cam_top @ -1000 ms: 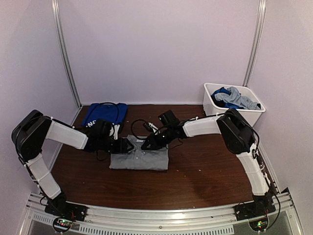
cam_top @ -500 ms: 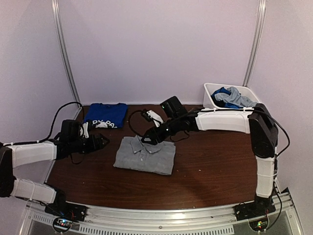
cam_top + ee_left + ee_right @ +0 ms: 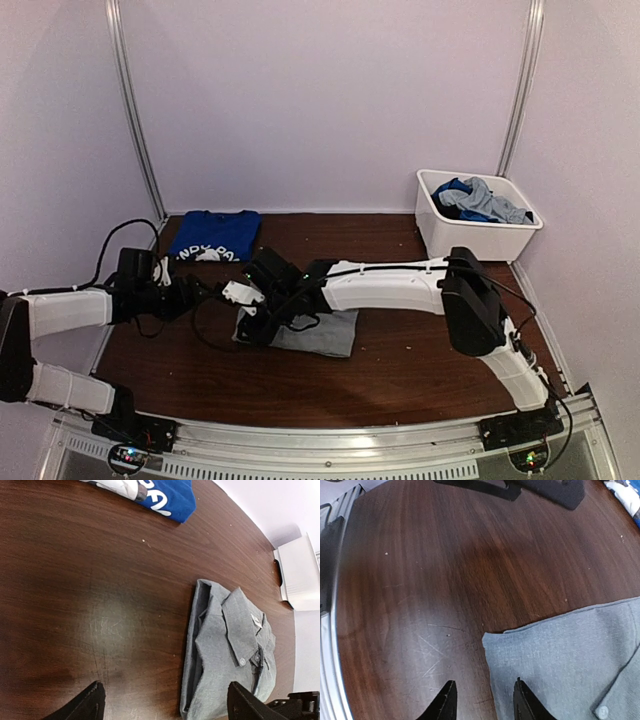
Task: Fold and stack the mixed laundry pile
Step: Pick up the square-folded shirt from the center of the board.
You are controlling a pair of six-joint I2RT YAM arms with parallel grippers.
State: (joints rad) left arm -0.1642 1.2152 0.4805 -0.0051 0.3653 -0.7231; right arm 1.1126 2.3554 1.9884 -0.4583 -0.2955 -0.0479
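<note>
A folded light-grey shirt [image 3: 322, 333] lies mid-table, collar up [image 3: 230, 655]. My right arm reaches across it to its near left corner [image 3: 487, 640]. The right gripper [image 3: 252, 326] hangs low there and is open [image 3: 484, 702], one finger [image 3: 525, 702] over the cloth and the other over bare wood. My left gripper [image 3: 208, 290] hovers left of the shirt, wide open [image 3: 167, 705] and holding nothing. A folded royal-blue shirt [image 3: 214, 238] with white print lies at the back left [image 3: 167, 497]. More blue and grey garments [image 3: 478, 200] are heaped in the bin.
The white plastic bin [image 3: 440, 232] stands at the back right corner [image 3: 300, 572]. Black cables [image 3: 215, 330] trail over the wood near both wrists. The metal rail [image 3: 320, 440] runs along the near edge [image 3: 330, 580]. Walls close in the back and sides.
The right arm has swung from the grey shirt's far edge down to its near left corner. The left arm drew back left off the shirt earlier and has since barely moved.
</note>
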